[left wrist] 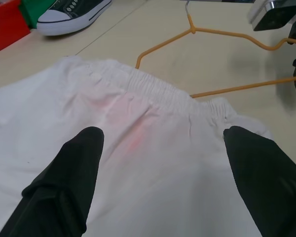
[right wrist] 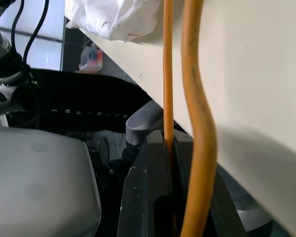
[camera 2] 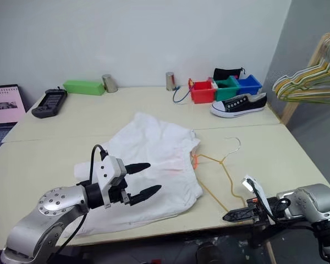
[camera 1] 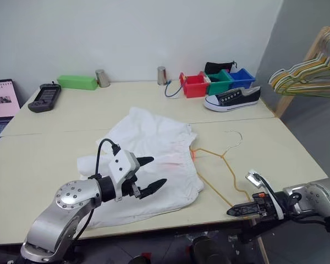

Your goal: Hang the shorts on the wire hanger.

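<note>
White shorts (camera 1: 154, 159) lie flat on the table (camera 1: 55, 159); the left gripper (camera 1: 148, 176) hovers wide open above them, the right gripper (camera 2: 231, 215) is closed on the wire hanger (camera 1: 223, 165) at the table edge

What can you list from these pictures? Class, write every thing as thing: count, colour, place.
shorts: 1, white, table middle
wire hanger: 1, yellow-gold, right of shorts
bins: 3, red, green, blue, far right
shoe: 1, black-white, before bins
cups: 2, metal, far edge
box: 1, green, far left
controller: 1, dark, left
hangers: several, pale, rack right
table: 1, beige
left gripper: open, above shorts
right gripper: shut on wire hanger
</note>
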`<action>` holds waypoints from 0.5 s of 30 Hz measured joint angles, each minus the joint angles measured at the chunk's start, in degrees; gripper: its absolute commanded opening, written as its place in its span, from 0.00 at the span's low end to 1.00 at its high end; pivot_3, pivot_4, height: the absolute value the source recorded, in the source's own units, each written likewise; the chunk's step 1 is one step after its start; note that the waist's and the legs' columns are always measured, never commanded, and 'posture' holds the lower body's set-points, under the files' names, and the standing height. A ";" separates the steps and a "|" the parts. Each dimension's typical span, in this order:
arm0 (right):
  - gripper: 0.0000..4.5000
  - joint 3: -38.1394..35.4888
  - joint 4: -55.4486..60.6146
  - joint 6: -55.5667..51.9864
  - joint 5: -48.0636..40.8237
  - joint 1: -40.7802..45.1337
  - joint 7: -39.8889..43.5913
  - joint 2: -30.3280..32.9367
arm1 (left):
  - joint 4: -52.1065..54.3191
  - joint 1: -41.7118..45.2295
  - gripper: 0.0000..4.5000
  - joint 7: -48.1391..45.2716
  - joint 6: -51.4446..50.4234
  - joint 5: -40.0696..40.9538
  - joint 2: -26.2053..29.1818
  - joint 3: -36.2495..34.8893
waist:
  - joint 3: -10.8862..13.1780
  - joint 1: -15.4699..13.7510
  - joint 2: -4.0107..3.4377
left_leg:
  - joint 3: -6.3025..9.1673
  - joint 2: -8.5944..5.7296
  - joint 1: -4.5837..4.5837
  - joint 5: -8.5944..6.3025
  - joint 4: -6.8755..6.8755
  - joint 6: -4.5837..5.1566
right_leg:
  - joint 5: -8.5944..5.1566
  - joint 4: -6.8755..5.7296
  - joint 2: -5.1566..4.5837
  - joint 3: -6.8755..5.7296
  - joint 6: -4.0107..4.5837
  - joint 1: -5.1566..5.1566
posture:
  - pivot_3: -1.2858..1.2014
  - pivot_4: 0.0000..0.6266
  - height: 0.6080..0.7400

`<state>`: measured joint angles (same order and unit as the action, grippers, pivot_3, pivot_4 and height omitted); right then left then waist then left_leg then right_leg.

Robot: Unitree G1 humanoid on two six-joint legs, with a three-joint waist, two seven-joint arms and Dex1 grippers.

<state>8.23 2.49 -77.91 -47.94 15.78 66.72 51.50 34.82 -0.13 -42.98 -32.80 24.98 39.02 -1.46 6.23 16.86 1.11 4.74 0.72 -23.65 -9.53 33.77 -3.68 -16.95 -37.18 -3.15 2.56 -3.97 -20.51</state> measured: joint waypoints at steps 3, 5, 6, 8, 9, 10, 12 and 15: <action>0.00 0.20 1.81 0.13 -0.27 0.58 2.19 3.07 | -0.24 0.52 0.92 -0.17 0.28 -0.01 0.05 -0.02 | -0.03 -0.98 -0.08 | -0.03 0.01 -0.50 -0.12 0.00 0.22 | 0.11 -0.21 0.09 0.06 -0.38 -0.43 | 0.42 0.09 1.00; 0.00 1.49 8.39 2.41 -0.23 -0.66 4.61 7.16 | -0.54 0.47 0.92 -0.18 0.38 -0.04 0.09 -0.03 | -0.05 -1.97 -0.12 | -0.06 -0.01 -0.73 -0.17 0.03 0.24 | -0.17 -0.61 0.10 0.11 -0.41 -0.83 | 0.42 0.09 1.00; 0.00 1.97 9.80 3.23 -0.15 -0.94 4.96 7.70 | -0.62 0.45 0.92 -0.18 0.38 -0.05 0.10 -0.03 | -0.05 -2.26 -0.11 | -0.06 0.02 -0.73 -0.19 0.03 0.27 | -0.21 -0.63 0.14 0.10 -0.36 -0.85 | 0.42 0.09 1.00; 0.00 4.36 13.45 8.24 2.85 -1.67 5.69 8.38 | -0.65 0.44 0.92 -0.18 0.45 -0.18 0.10 -0.02 | -0.04 -2.88 -0.12 | -0.05 0.03 -0.73 -0.23 0.03 0.28 | -0.28 -0.70 0.16 0.08 -0.33 -0.87 | 0.42 0.09 1.00; 0.00 5.07 13.90 9.95 4.21 -1.76 5.65 8.53 | -0.65 0.43 0.92 -0.17 0.47 -0.23 0.10 -0.03 | -0.04 -3.03 -0.12 | -0.06 0.03 -0.73 -0.23 0.04 0.27 | -0.29 -0.70 0.15 0.08 -0.33 -0.87 | 0.42 0.09 1.00; 0.00 6.68 14.48 13.72 7.35 -1.79 5.27 8.75 | -0.65 0.44 0.92 -0.16 0.48 -0.30 0.09 -0.02 | -0.04 -3.19 -0.12 | -0.06 0.03 -0.73 -0.23 0.10 0.27 | -0.28 -0.70 0.14 0.07 -0.34 -0.87 | 0.42 0.09 1.00; 0.00 9.10 14.05 21.93 14.21 -1.51 4.15 8.76 | -0.67 0.41 0.92 -0.14 0.51 -0.36 0.09 0.01 | -0.04 -3.30 -0.12 | -0.10 0.01 -0.71 -0.24 0.21 0.27 | -0.34 -0.69 0.10 0.09 -0.23 -0.86 | 0.42 0.08 1.00; 0.00 10.47 12.08 29.21 20.36 -0.57 3.45 8.70 | -0.70 0.39 0.92 -0.16 0.59 -0.44 0.09 0.03 | -0.04 -3.21 -0.12 | -0.15 -0.01 -0.68 -0.23 0.29 0.27 | -0.34 -0.69 0.03 0.12 -0.19 -0.83 | 0.42 0.07 1.00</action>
<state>18.70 14.56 -48.70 -27.58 15.20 70.17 60.20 34.12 0.25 -43.14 -32.21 24.54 39.10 -1.43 6.19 13.65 0.99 4.59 0.71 -24.33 -9.76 34.06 -3.42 -17.29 -37.87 -3.12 2.68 -4.16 -21.35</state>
